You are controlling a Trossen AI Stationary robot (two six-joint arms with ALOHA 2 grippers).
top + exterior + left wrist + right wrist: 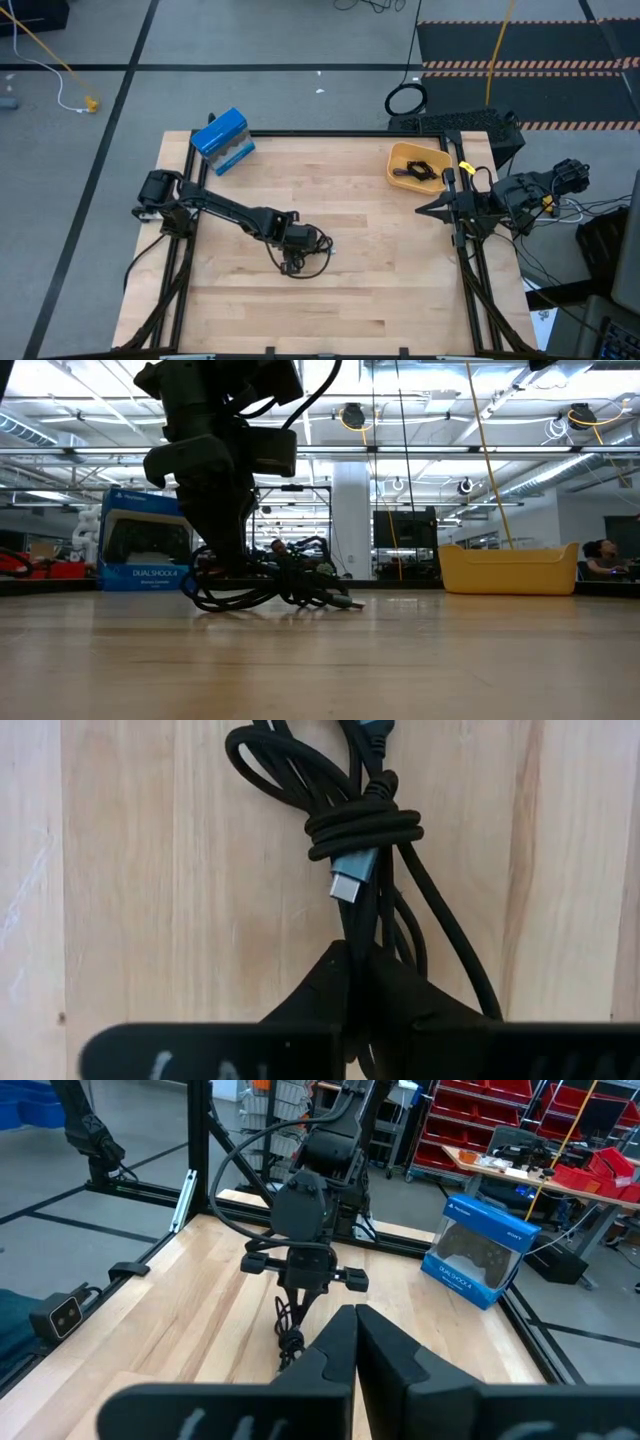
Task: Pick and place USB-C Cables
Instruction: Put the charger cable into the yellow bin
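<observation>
Wooden table (350, 300), yellow bin (405, 160) at corner.

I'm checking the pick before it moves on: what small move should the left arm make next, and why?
Probably a short, straight lift. The left gripper is shut on the black cable, whose coil lies on the wooden table. The yellow bin, which already holds cables, sits off at the far right, and the right gripper waits shut beside it, so raising the coil clear comes before carrying it there.
</observation>
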